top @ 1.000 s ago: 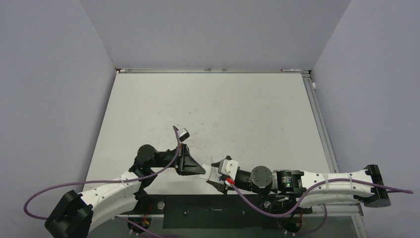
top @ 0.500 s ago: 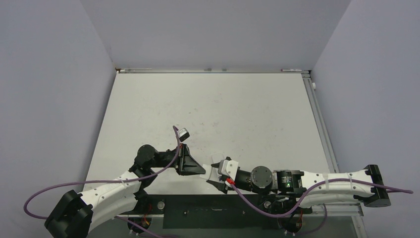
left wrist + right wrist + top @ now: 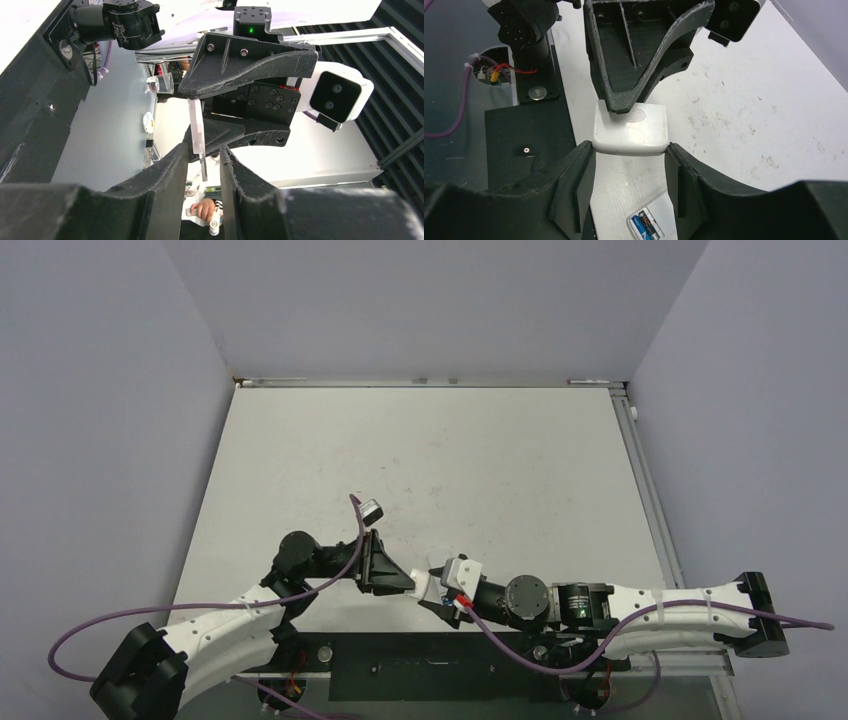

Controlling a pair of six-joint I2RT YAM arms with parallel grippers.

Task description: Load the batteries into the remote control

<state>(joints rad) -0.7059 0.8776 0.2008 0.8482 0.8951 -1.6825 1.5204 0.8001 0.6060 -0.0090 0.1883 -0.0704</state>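
Top view: right gripper and left gripper are meeting over the near edge of the table, the remote control's battery cover between them.

Left wrist: left jaws are standing narrowly parted around the battery cover's thin edge, not clamping it. Probably working at its back.

Right wrist: right jaws are clamping the battery cover's sides, steadying it aloft. The batteries are lying in the remote control's open compartment on the table below.

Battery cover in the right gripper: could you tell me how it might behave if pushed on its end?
Probably stiff: the battery cover looks flat while clamped by its sides in the right gripper. Its smooth, glossy white shell could slip endways under a push. It looks small and thin, so likely light.
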